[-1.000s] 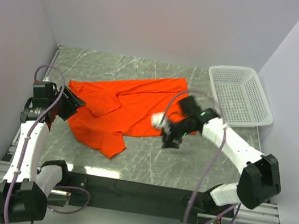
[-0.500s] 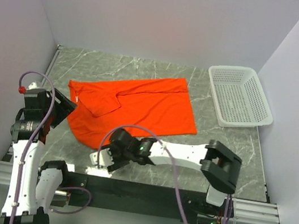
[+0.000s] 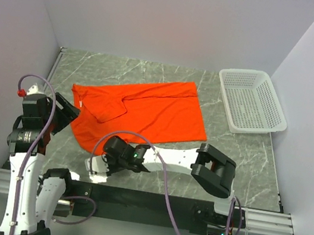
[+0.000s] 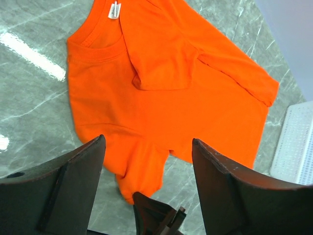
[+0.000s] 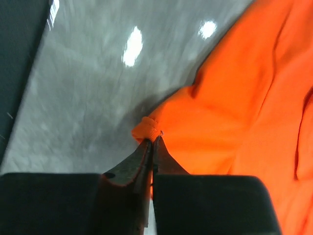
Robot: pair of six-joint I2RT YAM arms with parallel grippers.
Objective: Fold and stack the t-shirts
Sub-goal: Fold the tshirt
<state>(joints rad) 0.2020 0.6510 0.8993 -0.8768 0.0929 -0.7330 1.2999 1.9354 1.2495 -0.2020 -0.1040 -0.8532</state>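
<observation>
Thin orange-red t-shirt (image 3: 146, 112), creased; glossy veined marble tabletop (image 3: 251, 148).

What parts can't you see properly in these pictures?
- Top view: the right arm covers the t-shirt's near corner.
- Right wrist view: the table is blurred, and the shut right tool hides how much cloth it pinches.
- Left wrist view: the edge cuts off the basket, the collar label is too small to read, and the left tool blocks the bottom.
</observation>
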